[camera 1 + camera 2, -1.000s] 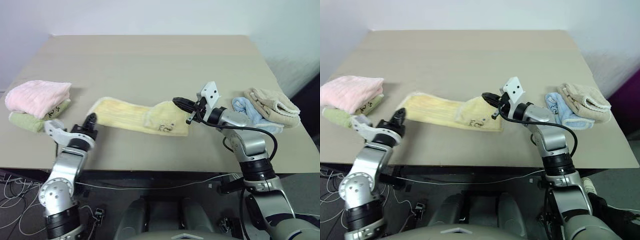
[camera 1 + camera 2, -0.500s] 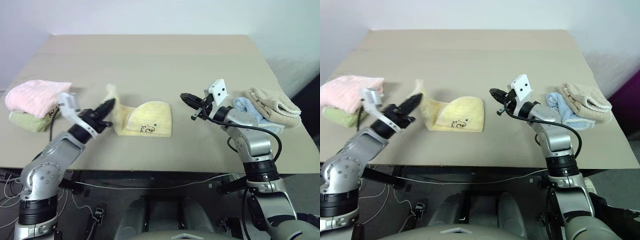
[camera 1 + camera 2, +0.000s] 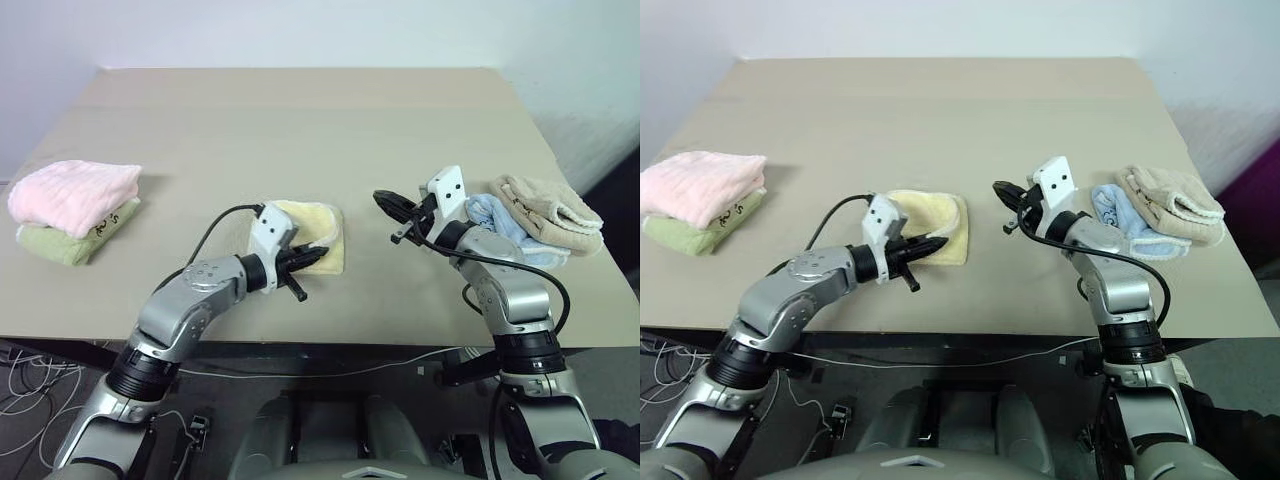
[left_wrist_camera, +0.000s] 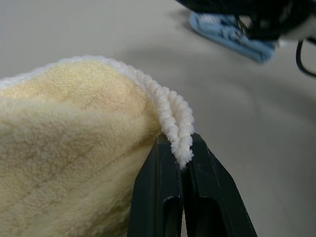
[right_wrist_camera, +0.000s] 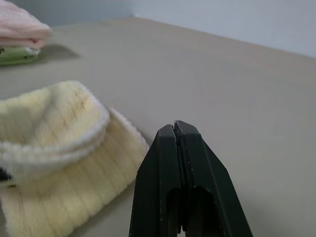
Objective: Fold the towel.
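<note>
Left wrist view: left gripper (image 4: pixel 181 163) pinches the towel (image 4: pixel 74 148) hem.

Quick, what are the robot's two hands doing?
Left gripper: shut on the towel's hem.
Right gripper: shut, holding nothing.

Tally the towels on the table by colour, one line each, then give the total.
Pale yellow towel: 1
Pink towel: 1
Green towel: 1
Light blue towel: 1
Beige towel: 1
Total: 5
</note>
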Robot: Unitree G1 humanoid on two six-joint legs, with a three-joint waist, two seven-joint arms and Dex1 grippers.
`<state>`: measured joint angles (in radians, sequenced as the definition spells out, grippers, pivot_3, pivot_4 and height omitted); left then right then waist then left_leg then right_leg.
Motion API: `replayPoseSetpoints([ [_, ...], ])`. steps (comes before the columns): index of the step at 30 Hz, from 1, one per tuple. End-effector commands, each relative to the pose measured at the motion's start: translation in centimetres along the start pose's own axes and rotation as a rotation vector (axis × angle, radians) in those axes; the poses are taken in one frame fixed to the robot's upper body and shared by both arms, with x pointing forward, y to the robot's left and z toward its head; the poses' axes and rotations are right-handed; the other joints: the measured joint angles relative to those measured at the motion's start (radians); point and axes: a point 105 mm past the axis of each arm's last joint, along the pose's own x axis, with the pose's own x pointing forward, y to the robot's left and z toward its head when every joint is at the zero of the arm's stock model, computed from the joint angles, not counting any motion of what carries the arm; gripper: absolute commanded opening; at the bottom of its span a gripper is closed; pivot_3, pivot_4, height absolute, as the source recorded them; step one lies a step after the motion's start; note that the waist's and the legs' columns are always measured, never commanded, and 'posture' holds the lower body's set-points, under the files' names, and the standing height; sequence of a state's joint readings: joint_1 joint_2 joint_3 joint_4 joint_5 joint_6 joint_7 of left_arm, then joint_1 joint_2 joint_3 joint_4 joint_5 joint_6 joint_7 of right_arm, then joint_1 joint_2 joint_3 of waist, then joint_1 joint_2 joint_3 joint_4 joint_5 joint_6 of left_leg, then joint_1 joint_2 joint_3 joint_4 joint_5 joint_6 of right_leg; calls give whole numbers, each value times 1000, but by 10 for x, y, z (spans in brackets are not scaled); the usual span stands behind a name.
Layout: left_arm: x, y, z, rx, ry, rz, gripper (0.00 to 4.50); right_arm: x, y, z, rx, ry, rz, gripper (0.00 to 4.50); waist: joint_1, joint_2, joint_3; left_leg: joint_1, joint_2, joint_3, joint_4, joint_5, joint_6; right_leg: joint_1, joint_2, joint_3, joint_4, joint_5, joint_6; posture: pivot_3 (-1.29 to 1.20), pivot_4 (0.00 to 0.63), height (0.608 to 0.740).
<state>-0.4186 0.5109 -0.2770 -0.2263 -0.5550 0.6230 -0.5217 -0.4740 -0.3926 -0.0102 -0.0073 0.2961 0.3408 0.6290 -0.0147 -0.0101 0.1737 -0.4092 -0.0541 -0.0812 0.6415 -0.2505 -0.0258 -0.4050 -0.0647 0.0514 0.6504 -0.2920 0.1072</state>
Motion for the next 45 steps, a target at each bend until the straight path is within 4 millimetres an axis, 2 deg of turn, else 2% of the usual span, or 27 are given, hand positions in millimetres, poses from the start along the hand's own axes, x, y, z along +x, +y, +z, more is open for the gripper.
replayPoseSetpoints([
  [1, 7, 0, -9, 41, 59, -1, 33, -6, -2, 19, -46, -55, -19, 0, 0, 0, 0, 0, 0, 0, 0, 0, 0, 0, 0, 0, 0, 0, 0, 0, 150, 740],
  [2, 8, -1, -9, 36, 61, -9, 33, -6, -2, 19, -47, -55, -20, 0, 0, 0, 0, 0, 0, 0, 0, 0, 0, 0, 0, 0, 0, 0, 0, 0, 150, 740],
  [5, 6, -1, -11, 17, 64, -21, 683, -7, -2, 19, -48, -54, -23, 0, 1, 0, 0, 0, 0, 0, 0, 0, 0, 0, 0, 0, 0, 0, 0, 0, 150, 740],
  [8, 5, -1, -7, -6, 41, -29, 1682, -7, -2, 20, -49, -53, -23, 0, 1, 0, 0, 0, 0, 0, 0, 0, 0, 0, 0, 0, 0, 0, 0, 0, 150, 740],
  [12, 0, -3, 17, -83, -92, -45, 3000, -5, -1, 20, -50, -49, -15, 0, 2, 0, 0, 0, 0, 0, 0, 0, 0, 0, 0, 0, 0, 0, 0, 0, 150, 740],
  [15, -7, 1, 23, -141, -136, -24, 3971, -4, 1, 21, -49, -48, -4, 0, 1, 0, 0, 0, 0, 0, 0, 0, 0, 0, 0, 0, 0, 0, 0, 0, 150, 740],
  [20, -24, 10, 27, -175, -186, 35, 3971, -2, 10, 21, -32, -50, 40, 0, 0, 0, 0, 0, 0, 0, 0, 0, 0, 0, 0, 0, 0, 0, 0, 0, 150, 740],
  [23, -36, 31, 28, -168, -220, 156, 3341, 1, 24, 21, -3, -57, 97, 0, 1, 0, 0, 0, 0, 0, 0, 0, 0, 0, 0, 0, 0, 0, 0, 0, 150, 740],
  [26, -44, 51, 28, -144, -244, 262, 2320, 9, 38, 20, 13, -55, 141, 0, 1, 0, 0, 0, 0, 0, 0, 0, 0, 0, 0, 0, 0, 0, 0, 0, 150, 740],
  [29, -46, 59, 24, -102, -235, 302, 1251, 20, 52, 16, 35, -49, 183, 0, 1, 0, 0, 0, 0, 0, 0, 0, 0, 0, 0, 0, 0, 0, 0, 0, 150, 740],
  [32, -42, 64, 2, -23, -133, 332, 181, 32, 66, 2, 85, -11, 219, 0, 1, 0, 0, 0, 0, 0, 0, 0, 0, 0, 0, 0, 0, 0, 0, 0, 150, 740],
  [33, -40, 66, -5, -10, -104, 339, 20, 35, 70, -6, 92, 14, 227, 0, 1, 0, 0, 0, 0, 0, 0, 0, 0, 0, 0, 0, 0, 0, 0, 0, 150, 740],
  [37, -32, 71, -27, 6, -47, 363, 20, 44, 77, -45, 111, 138, 206, 0, 2, 0, 0, 0, 0, 0, 0, 0, 0, 0, 0, -1, 0, 0, 0, 0, 150, 740],
  [40, -28, 69, -38, 49, -7, 361, 20, 42, 78, -68, 117, 213, 200, 0, 2, 0, 0, 0, 0, 0, 0, 0, 0, 0, 0, -1, 1, 0, 0, 0, 150, 740],
  [43, -28, 68, -41, 57, -6, 361, 20, 38, 79, -75, 118, 230, 205, 0, 2, 0, -1, 0, 0, -1, 0, 0, 0, 0, 0, -1, 1, 0, 0, 0, 150, 740],
  [45, -29, 68, -37, 46, -33, 364, 20, 35, 78, -70, 108, 210, 205, 0, 2, 0, -1, 0, 0, -1, 0, 0, 0, 0, -1, -1, 1, 0, 0, 0, 150, 740],
])
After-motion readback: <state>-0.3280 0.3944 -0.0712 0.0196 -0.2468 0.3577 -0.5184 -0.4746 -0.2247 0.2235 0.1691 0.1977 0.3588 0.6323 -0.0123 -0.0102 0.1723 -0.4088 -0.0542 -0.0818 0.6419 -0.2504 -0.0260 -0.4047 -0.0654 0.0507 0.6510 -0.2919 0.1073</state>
